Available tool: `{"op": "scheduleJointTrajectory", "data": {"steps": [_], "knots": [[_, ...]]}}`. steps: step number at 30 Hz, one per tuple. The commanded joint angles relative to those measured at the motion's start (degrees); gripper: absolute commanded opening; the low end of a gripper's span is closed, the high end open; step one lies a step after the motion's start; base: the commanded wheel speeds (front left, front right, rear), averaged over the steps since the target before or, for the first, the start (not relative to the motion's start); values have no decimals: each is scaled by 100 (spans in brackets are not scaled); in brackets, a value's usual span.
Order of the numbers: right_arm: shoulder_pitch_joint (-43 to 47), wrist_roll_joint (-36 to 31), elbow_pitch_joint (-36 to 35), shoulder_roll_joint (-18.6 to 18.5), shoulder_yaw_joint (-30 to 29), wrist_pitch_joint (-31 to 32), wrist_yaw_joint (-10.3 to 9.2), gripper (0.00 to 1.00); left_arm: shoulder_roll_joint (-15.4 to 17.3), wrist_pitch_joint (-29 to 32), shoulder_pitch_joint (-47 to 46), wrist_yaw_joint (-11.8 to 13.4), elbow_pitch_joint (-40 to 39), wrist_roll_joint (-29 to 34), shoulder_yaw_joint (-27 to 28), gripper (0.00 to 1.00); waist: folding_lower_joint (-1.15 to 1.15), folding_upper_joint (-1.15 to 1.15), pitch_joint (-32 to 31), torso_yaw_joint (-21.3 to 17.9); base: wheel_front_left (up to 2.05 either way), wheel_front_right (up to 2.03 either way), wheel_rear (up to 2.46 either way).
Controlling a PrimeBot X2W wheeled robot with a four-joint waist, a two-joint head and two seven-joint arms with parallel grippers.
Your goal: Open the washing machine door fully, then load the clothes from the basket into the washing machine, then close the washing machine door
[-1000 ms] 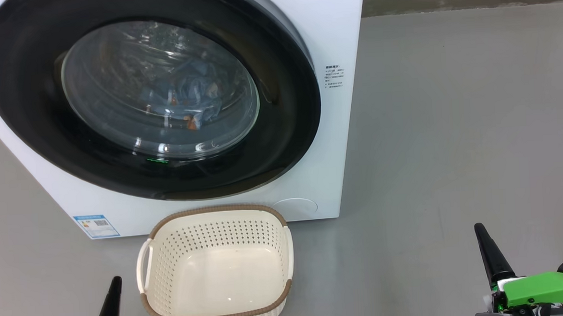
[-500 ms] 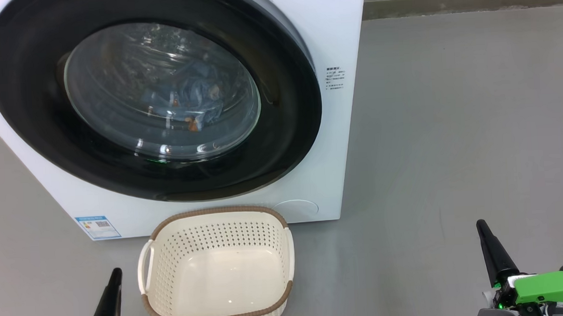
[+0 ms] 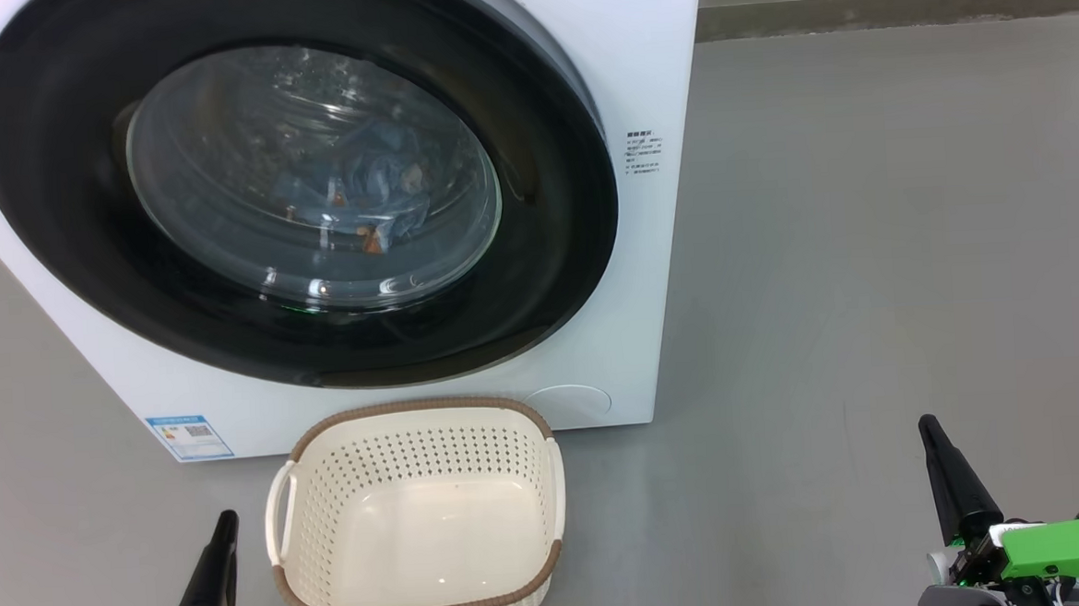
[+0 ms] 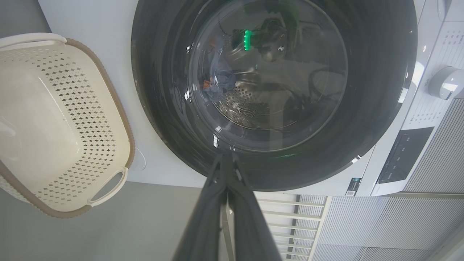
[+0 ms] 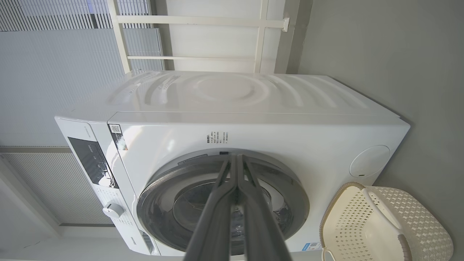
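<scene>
Upper left, the washing machine door (image 3: 554, 228) is shut, the clothes (image 3: 376, 178) apparently glimpsed behind its glass; the basket (image 3: 416, 407) is set below. Left gripper (image 3: 226, 523) and right gripper (image 3: 928, 430), lower corners, are pinched together.

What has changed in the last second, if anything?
Very little. The left claw and the right claw, both shut and empty, crept slightly up the head view. The whole view also shifted a touch, so the camera moved. Nothing was grabbed or let go. The door stayed closed, the clothes inside, the basket empty.
</scene>
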Motion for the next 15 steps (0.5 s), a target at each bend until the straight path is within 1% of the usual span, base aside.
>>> {"op": "scheduleJointTrajectory", "data": {"steps": [1,15], "knots": [[-190,16,-171,-19,123,32,-6,0,74,41,-276,-8,-172,-46,207,0,0,0,0,0,0,0,0],[-190,16,-171,-19,123,32,-6,0,73,41,-277,-9,-171,-46,207,0,0,0,0,0,0,0,0]]}}
